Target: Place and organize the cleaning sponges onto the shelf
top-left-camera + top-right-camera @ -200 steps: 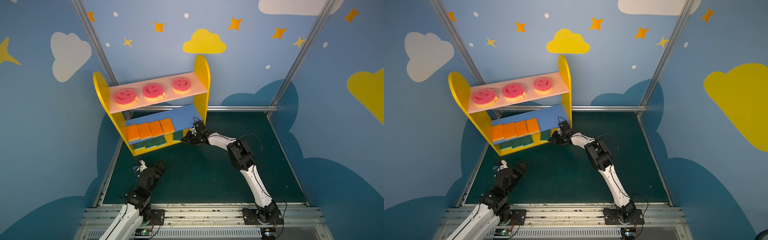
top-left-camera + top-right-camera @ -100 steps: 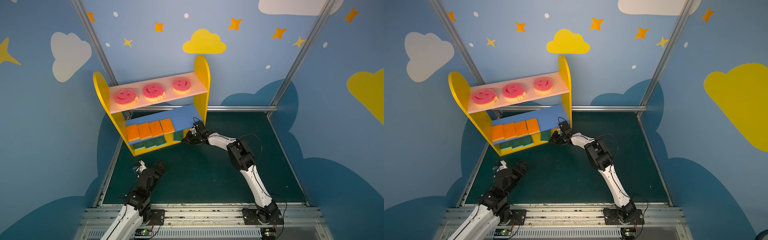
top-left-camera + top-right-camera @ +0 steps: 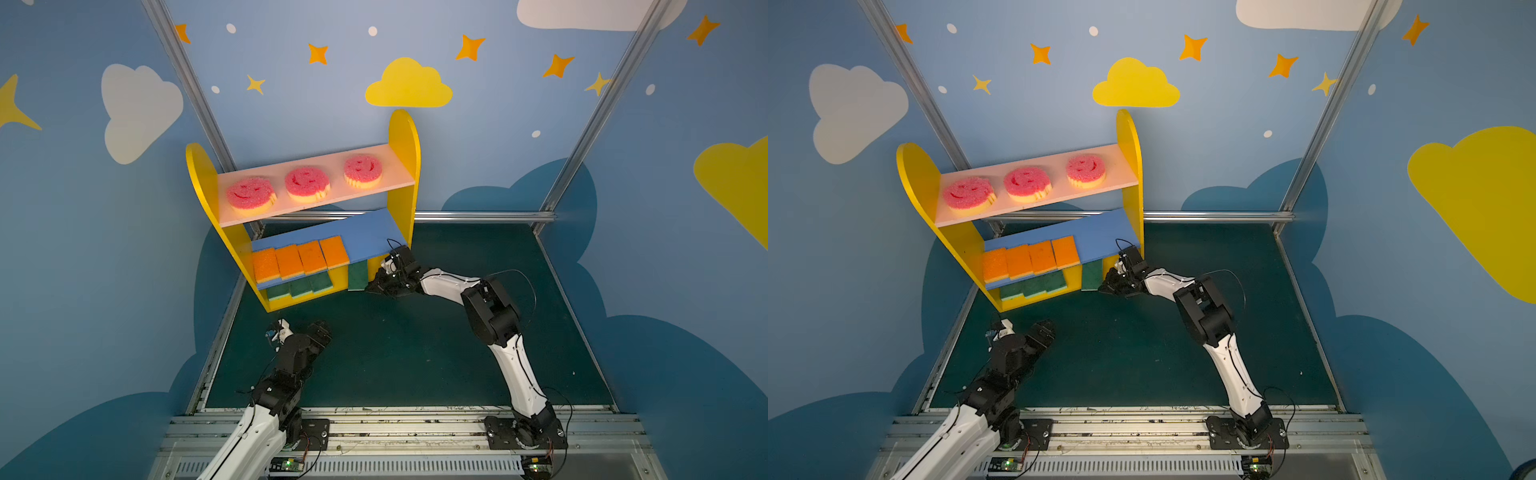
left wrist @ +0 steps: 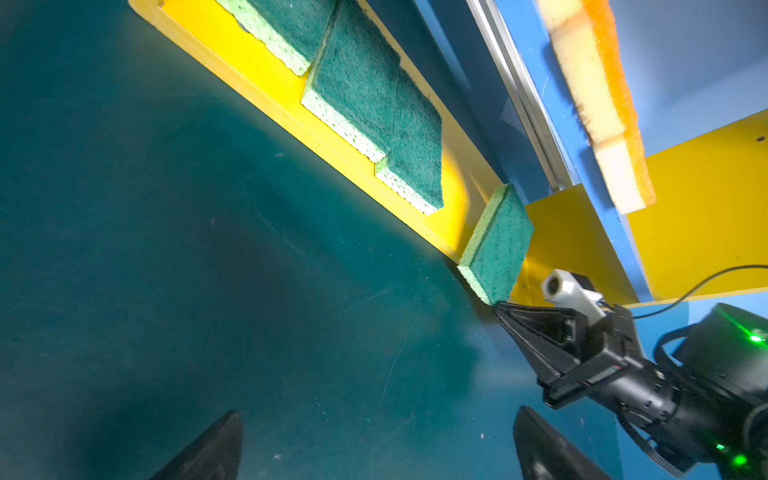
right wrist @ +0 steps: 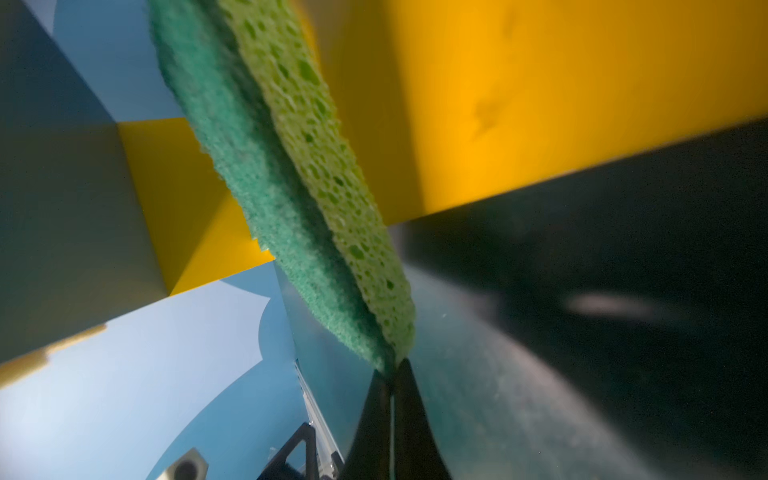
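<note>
Sponge (image 3: 357, 274), the last green one, lies tilted at the shelf's (image 3: 405, 137) right end, long axis front to back, with the right gripper (image 5: 390, 376) pinched tight on its lower corner. The free base spot lies to its left, beside three flat greens (image 3: 300, 286). Left gripper (image 4: 376, 432) gapes empty, well back.

Robot lab cell dressed as a nursery: cloud-and-star walls (image 3: 498, 145), aluminium frame posts (image 3: 589, 124), toy-coloured shelf (image 3: 405, 141), arms (image 3: 515, 365) on a rail (image 3: 415, 428).
</note>
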You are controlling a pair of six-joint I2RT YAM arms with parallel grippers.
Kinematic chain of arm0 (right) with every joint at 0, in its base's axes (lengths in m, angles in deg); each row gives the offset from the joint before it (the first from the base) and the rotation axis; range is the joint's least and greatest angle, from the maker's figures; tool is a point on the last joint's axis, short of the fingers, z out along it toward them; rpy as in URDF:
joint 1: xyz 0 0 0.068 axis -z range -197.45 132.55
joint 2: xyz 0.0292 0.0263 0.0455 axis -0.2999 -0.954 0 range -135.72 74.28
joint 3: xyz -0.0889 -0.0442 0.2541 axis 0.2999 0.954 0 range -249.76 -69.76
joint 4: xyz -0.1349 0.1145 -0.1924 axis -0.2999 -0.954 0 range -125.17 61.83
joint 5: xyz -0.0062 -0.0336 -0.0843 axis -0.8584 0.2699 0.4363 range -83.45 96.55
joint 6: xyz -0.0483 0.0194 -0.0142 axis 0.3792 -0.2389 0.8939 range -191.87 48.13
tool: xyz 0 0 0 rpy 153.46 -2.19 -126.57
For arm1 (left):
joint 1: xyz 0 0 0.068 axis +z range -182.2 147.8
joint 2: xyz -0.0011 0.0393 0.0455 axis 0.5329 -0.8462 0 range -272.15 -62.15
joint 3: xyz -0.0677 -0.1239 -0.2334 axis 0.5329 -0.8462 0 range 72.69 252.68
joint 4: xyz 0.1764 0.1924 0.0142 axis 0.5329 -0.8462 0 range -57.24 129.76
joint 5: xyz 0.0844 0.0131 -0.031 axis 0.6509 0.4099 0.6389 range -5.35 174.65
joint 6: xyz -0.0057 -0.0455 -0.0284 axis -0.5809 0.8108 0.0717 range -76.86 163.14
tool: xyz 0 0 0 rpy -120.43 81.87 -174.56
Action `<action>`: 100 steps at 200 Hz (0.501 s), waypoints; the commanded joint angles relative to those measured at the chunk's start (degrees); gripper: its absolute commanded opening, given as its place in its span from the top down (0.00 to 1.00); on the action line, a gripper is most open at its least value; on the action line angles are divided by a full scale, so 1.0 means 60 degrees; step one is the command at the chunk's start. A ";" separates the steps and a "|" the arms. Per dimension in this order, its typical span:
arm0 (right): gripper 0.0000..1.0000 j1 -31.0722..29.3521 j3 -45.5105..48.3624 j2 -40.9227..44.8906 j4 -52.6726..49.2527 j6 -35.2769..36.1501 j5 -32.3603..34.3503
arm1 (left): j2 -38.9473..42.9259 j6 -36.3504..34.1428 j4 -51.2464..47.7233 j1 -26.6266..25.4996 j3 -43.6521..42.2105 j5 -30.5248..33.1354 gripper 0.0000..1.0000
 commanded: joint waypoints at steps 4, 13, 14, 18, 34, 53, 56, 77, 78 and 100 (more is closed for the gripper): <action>1.00 -0.0021 -0.0156 0.0345 -0.0034 0.0377 -0.0300 | -0.0027 -0.0171 0.0204 0.0060 0.0306 0.0068 0.00; 1.00 -0.0052 -0.0531 0.0105 -0.0086 0.0597 -0.0494 | 0.0017 -0.0179 0.0156 0.0074 0.0337 0.0085 0.00; 1.00 -0.0048 -0.0588 0.0071 -0.0098 0.0626 -0.0515 | 0.0028 -0.0186 0.0150 0.0081 0.0338 0.0081 0.00; 1.00 -0.0056 -0.0860 -0.0074 -0.0242 0.0729 -0.0639 | 0.0057 -0.0204 0.0107 0.0095 0.0360 0.0098 0.00; 1.00 -0.0102 -0.2167 -0.0781 -0.1279 0.1196 -0.1087 | 0.0262 -0.0273 -0.0149 0.0143 0.0439 0.0139 0.00; 1.00 -0.0132 -0.3061 -0.1479 -0.1426 0.1313 -0.1700 | 0.0597 -0.0289 -0.0406 0.0191 0.0458 0.0163 0.00; 1.00 -0.0132 -0.3186 -0.1570 -0.1441 0.1338 -0.1742 | 0.0639 -0.0295 -0.0436 0.0198 0.0456 0.0164 0.00; 1.00 -0.0136 -0.3810 -0.1999 -0.1760 0.1630 -0.1767 | 0.0865 -0.0268 -0.0605 0.0213 0.0412 0.0172 0.00; 1.00 -0.0141 -0.3832 -0.2021 -0.1770 0.1641 -0.1767 | 0.0869 -0.0268 -0.0619 0.0217 0.0412 0.0161 0.00; 1.00 -0.0140 -0.4248 -0.2354 -0.1787 0.1867 -0.1791 | 0.0906 -0.0238 -0.0732 0.0220 0.0383 0.0122 0.00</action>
